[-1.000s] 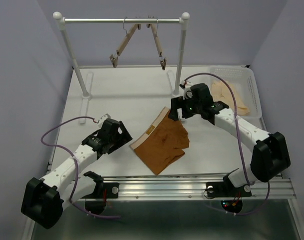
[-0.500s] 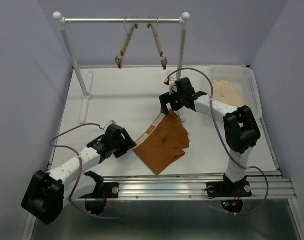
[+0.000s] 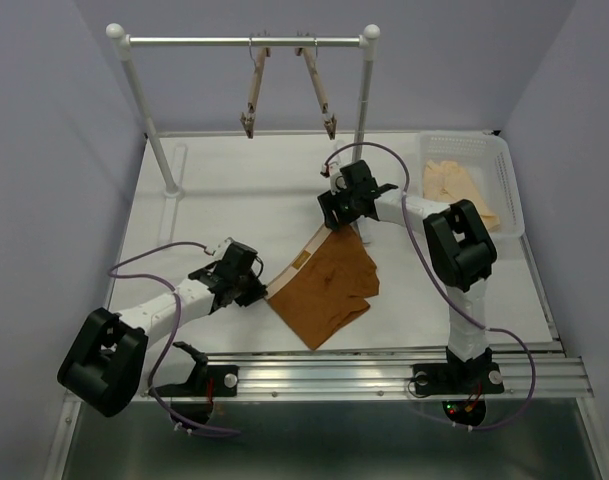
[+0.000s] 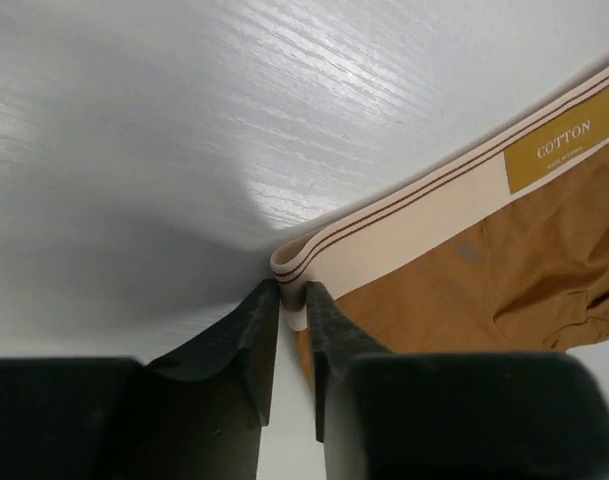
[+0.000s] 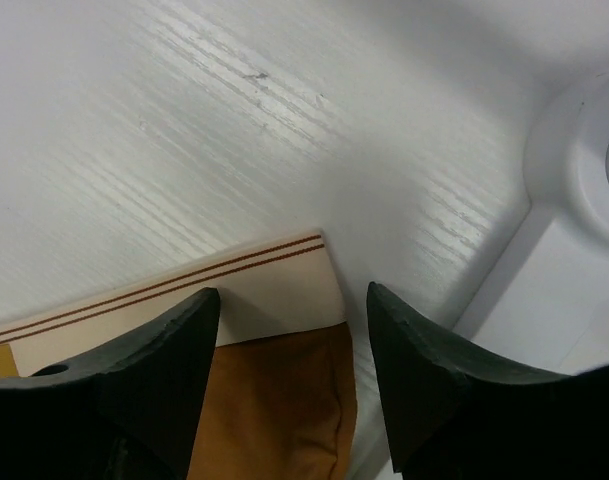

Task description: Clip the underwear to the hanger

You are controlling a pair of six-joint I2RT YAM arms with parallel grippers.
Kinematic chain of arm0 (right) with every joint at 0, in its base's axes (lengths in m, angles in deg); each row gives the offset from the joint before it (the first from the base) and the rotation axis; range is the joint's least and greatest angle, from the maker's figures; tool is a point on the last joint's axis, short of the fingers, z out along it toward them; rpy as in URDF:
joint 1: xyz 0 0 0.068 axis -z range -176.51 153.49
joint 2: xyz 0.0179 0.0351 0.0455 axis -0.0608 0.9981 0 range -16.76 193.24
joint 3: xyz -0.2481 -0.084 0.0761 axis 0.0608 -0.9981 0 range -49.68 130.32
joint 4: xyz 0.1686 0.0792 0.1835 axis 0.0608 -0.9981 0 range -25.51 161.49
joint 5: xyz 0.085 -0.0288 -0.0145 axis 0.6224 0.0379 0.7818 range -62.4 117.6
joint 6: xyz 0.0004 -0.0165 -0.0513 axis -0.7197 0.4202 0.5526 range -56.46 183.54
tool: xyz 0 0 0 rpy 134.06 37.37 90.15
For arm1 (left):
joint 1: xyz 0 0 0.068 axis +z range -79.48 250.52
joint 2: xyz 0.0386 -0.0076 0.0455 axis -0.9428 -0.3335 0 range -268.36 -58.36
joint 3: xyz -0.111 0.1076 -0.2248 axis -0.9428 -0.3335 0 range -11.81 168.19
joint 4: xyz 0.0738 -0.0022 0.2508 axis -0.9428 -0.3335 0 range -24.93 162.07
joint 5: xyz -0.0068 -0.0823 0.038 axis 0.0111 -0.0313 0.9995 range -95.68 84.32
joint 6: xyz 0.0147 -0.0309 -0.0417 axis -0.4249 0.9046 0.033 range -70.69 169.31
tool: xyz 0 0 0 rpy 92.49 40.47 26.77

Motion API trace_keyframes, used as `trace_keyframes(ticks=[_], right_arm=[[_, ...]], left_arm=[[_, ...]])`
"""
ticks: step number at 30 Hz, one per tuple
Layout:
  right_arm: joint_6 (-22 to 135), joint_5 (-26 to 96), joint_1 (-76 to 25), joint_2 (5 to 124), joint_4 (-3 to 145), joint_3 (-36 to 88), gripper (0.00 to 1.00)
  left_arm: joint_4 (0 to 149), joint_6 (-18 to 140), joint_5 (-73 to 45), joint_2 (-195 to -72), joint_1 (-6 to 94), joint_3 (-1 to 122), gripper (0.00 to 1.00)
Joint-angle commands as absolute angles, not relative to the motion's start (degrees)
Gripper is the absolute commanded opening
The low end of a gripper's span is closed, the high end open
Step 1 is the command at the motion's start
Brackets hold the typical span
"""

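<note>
The rust-brown underwear [image 3: 329, 285] lies flat on the white table, its beige waistband running from near left to far right. My left gripper [image 3: 262, 291] is at the band's near end. In the left wrist view its jaws [image 4: 292, 292] are pinched on the folded band corner of the underwear [image 4: 464, 270]. My right gripper [image 3: 334, 222] sits at the far corner. It is open, and its fingers [image 5: 292, 297] straddle the corner of the underwear [image 5: 274, 400]. Two wooden hangers [image 3: 252, 95] [image 3: 316, 90] hang tilted on the rail.
The white clothes rack [image 3: 244, 42] stands at the back, with its right post base [image 5: 584, 200] just beside my right gripper. A white basket [image 3: 512, 185] at the back right holds a peach garment [image 3: 454, 185].
My left gripper slid to the waistband's near end and closed on it. My right gripper moved onto the far corner and its jaws narrowed. The left hanger swung.
</note>
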State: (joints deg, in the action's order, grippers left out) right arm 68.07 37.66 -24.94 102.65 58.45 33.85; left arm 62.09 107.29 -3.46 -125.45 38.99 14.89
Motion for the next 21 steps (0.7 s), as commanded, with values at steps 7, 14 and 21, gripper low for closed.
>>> trace_keyframes(ticks=[7, 14, 21], right_arm=[[66.5, 40.4, -24.8, 99.5, 61.2, 29.9, 0.14], [66.4, 40.6, -24.8, 87.3, 66.8, 23.7, 0.01], [64.4, 35.7, -24.8, 67.0, 73.5, 11.6, 0.01]], left_arm=[[60.0, 109.8, 1.5, -126.5, 37.3, 18.3, 0.0], [59.8, 106.1, 9.3, -116.7, 28.9, 25.3, 0.0], [58.5, 103.7, 17.0, -112.8, 15.4, 31.2, 0.0]])
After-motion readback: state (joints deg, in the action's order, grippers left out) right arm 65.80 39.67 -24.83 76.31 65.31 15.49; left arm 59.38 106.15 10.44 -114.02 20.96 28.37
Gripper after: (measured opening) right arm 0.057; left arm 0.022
